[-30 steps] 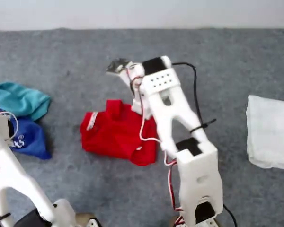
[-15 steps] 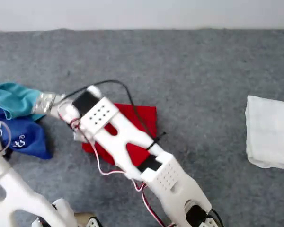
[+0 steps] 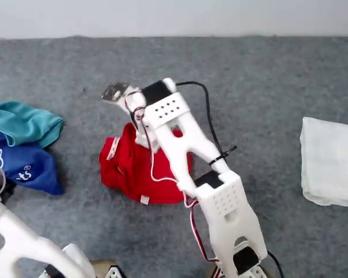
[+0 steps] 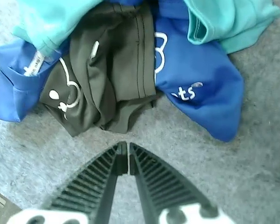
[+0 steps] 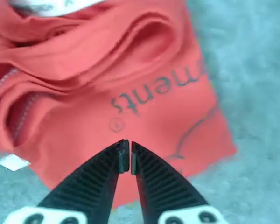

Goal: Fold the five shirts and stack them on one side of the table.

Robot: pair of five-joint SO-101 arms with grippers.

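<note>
**Desk:** What has just changed on the table [image 3: 267,75]?

**Photographer:** Left of the red shirt [image 3: 127,174], nothing. The left gripper [image 4: 128,151] hangs over the shirts there, jaws pressed together and empty. The right arm [image 3: 185,145] swung out across the red shirt half a second ago and is back above it now. The right gripper [image 5: 126,151] is closed on nothing, its tips over the printed cloth. The red shirt lies rumpled, so by my reading no fold was gained.

**Desk:** The count?

**Photographer:** Five shirts. Three are bunched left of the red one: a teal shirt [image 3: 23,121], a blue shirt [image 3: 29,168] and a dark shirt [image 4: 112,70] tucked among them. Then comes the red itself. Well to its right lies one white shirt [image 3: 330,162], flat and possibly folded already. Two arms, two grippers.
</note>
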